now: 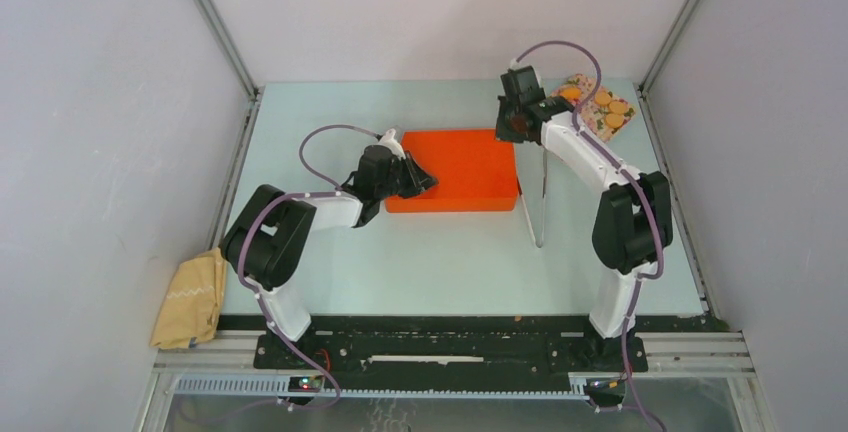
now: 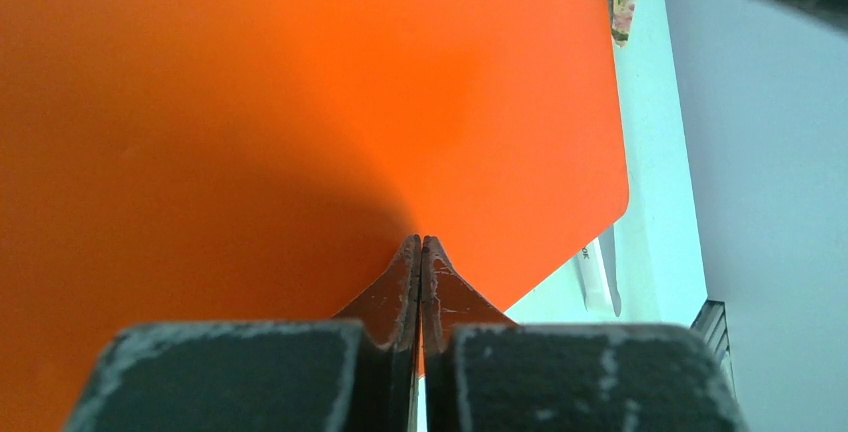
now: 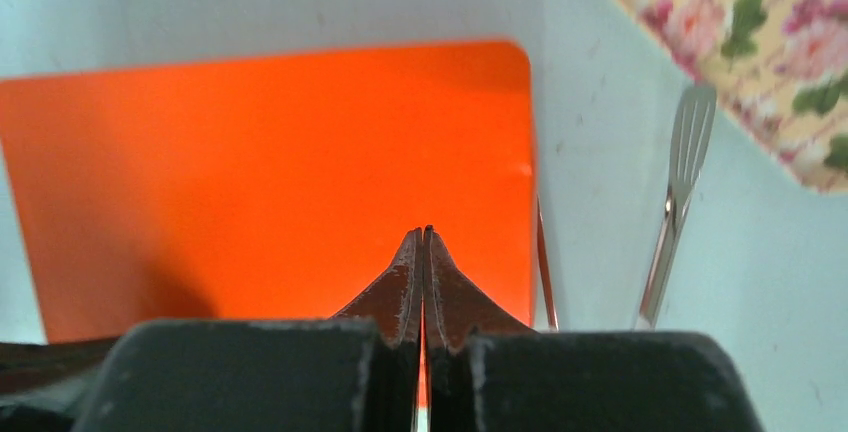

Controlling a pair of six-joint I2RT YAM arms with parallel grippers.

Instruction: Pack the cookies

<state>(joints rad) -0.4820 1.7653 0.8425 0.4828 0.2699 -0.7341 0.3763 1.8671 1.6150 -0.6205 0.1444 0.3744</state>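
Note:
Several orange-golden cookies [image 1: 606, 104] lie on a floral tray [image 1: 583, 83] at the far right. No dark cookies show. The orange box lid [image 1: 470, 167] lies flat in the middle of the table. My left gripper [image 1: 426, 181] is shut and empty over the lid's left part; in the left wrist view its tips [image 2: 421, 242] sit just above the orange lid [image 2: 250, 102]. My right gripper [image 1: 513, 129] is shut and empty over the lid's far right corner; its tips [image 3: 421, 232] hover above the lid [image 3: 270, 172].
Metal tongs [image 1: 537, 204] lie on the table right of the lid, and show in the right wrist view [image 3: 680, 182]. The floral tray's corner [image 3: 760, 42] is close to my right gripper. A yellow cloth [image 1: 190, 297] lies off the table's left front corner.

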